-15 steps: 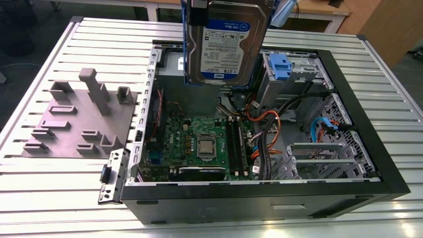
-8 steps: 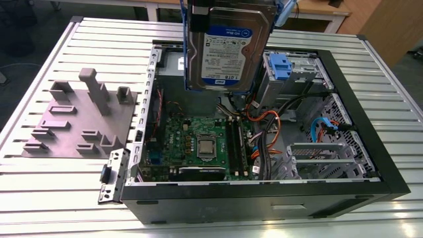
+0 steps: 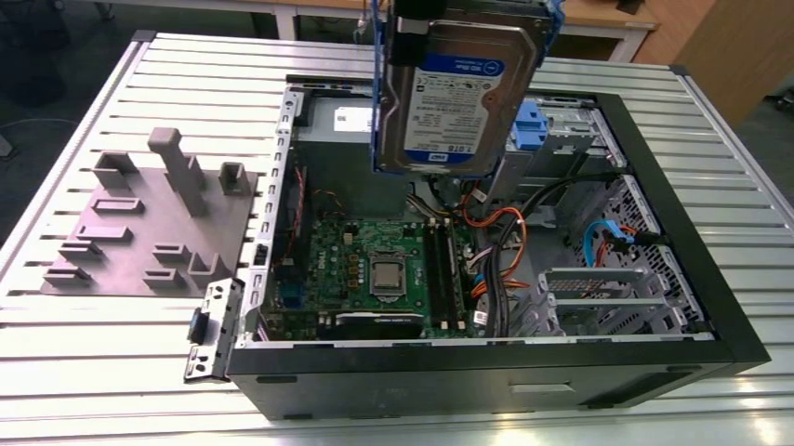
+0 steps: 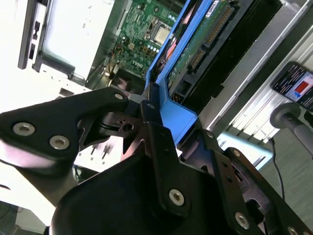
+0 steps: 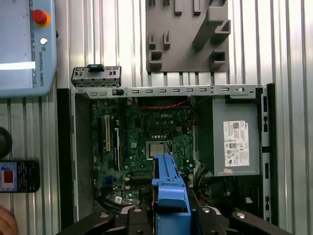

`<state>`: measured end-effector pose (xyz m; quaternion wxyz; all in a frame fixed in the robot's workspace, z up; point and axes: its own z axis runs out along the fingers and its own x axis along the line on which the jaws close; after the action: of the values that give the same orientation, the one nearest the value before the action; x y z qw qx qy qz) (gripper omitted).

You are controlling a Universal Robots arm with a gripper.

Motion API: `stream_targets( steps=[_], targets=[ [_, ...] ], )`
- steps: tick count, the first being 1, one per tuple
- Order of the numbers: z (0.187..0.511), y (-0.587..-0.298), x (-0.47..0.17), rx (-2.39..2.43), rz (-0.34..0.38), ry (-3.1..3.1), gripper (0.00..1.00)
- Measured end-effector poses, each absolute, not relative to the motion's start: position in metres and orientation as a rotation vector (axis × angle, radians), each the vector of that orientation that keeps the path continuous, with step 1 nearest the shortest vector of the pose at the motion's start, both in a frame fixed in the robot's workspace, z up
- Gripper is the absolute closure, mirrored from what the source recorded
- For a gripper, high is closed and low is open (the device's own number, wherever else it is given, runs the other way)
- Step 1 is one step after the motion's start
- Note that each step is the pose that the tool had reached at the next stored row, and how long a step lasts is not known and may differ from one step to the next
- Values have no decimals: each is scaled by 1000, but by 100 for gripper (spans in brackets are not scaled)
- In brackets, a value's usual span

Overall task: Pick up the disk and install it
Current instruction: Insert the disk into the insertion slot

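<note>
Up high, the tool (image 5: 170,211) was clamped tight on the blue frame (image 4: 171,110) at one end of the disk (image 3: 459,93). The disk hung in the air on its edge, with its label showing, over the far part of the open computer case (image 3: 496,376).

I think the disk was hard, stiff and heavy for its size. Its shiny metal looked slippery, and a bump could hurt it. So the blue plastic sides seemed the best place to hold.

On the exterior view's left, a grey block with pegs (image 3: 149,223) sat on the ribbed worktop (image 3: 99,358), just beside the case. Next came the green board (image 3: 372,265) on the case floor. Right of it, orange and black wires (image 3: 503,228) lay in a tangle below the disk and could catch on it. Further right were a small blue latch (image 3: 531,125) and a metal cage (image 3: 602,297).
</note>
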<state>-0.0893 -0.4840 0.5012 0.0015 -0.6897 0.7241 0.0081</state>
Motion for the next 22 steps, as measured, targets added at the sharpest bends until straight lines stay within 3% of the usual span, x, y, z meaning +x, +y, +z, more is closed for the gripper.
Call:
stream_targets(
  steps=[16,22],
  targets=[
    [501,-484,-85,-2165,25,2273,64],
    [501,-496,-85,-2165,25,2273,64]
  ],
)
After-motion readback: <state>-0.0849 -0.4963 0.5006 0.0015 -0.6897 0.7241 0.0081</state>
